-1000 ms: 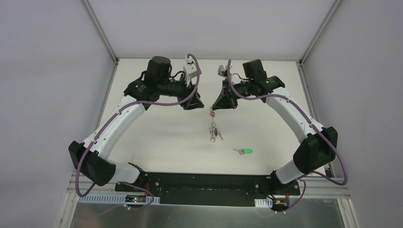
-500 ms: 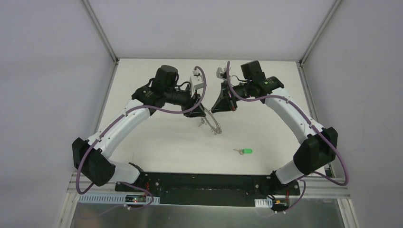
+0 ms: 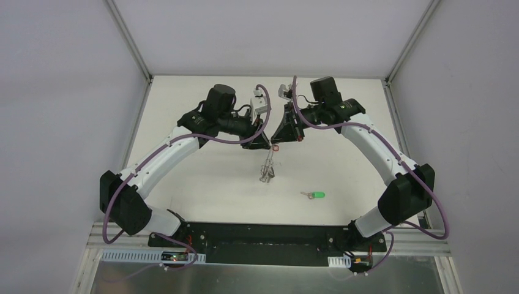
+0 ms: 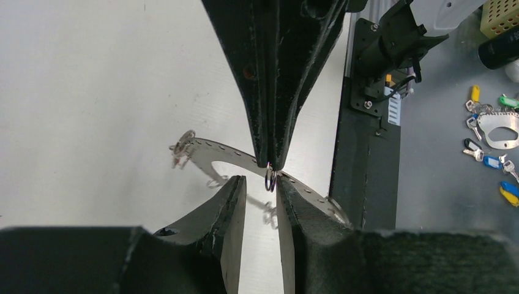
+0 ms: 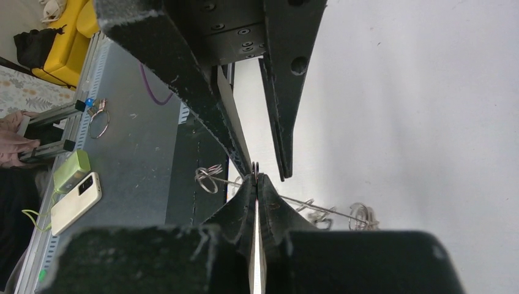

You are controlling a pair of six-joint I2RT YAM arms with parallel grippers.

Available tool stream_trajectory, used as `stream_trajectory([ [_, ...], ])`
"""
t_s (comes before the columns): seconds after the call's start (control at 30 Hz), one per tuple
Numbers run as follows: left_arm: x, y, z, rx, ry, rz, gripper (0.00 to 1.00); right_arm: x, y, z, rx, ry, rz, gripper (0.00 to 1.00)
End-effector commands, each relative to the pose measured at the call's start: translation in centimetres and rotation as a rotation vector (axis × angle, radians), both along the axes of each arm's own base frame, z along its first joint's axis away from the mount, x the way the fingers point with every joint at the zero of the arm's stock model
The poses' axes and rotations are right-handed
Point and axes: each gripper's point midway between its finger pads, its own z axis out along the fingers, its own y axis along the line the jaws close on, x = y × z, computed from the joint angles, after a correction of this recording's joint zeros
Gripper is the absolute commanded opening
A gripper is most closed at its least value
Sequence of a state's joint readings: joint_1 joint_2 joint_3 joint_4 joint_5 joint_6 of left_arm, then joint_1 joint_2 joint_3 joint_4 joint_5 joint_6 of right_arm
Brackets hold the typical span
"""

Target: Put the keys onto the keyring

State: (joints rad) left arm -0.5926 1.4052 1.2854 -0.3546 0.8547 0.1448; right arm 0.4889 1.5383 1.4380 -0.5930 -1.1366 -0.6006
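The keyring (image 3: 267, 169), a flat grey ring with wire loops on its rim, hangs in the air between both grippers. My right gripper (image 3: 276, 141) is shut on one small wire loop (image 4: 270, 179) on the ring's rim. In the right wrist view the right gripper (image 5: 256, 179) holds the ring (image 5: 312, 209) edge-on. My left gripper (image 4: 261, 182) is open, with a finger on each side of that same loop and not touching it. The ring's arc (image 4: 223, 153) runs behind the left fingers. A green-headed key (image 3: 316, 195) lies on the table, right of and nearer than the ring.
The white table has metal frame posts at its far corners. The black base plate (image 3: 269, 234) lies along the near edge. Off the table are several coloured keys and a spare ring (image 4: 496, 131), and a phone (image 5: 76, 201).
My left arm has moved right, bringing its gripper up against the right one. The keyring has turned in the air and still hangs down under the grippers.
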Motion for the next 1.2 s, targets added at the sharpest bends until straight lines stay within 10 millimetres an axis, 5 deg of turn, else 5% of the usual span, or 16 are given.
stream_trajectory([
  [0.0, -0.3, -0.9, 1.4, -0.052, -0.035, -0.034, 0.25, 0.0, 0.5, 1.7, 0.058, -0.026, 0.019, 0.0],
  [0.5, -0.8, -1.3, 1.3, -0.077, -0.008, -0.06, 0.0, 0.4, 0.6, 1.2, 0.047, -0.021, -0.005, 0.0],
  [0.8, -1.9, -1.1, 1.0, -0.082, -0.008, -0.113, 0.0, 0.9, 0.6, 0.9, 0.036, -0.016, -0.029, 0.01],
  [1.17, -2.5, -1.0, 2.1, -0.13, 0.008, -0.117, 0.0, 1.5, -0.4, 0.8, 0.039, -0.018, -0.063, 0.45],
])
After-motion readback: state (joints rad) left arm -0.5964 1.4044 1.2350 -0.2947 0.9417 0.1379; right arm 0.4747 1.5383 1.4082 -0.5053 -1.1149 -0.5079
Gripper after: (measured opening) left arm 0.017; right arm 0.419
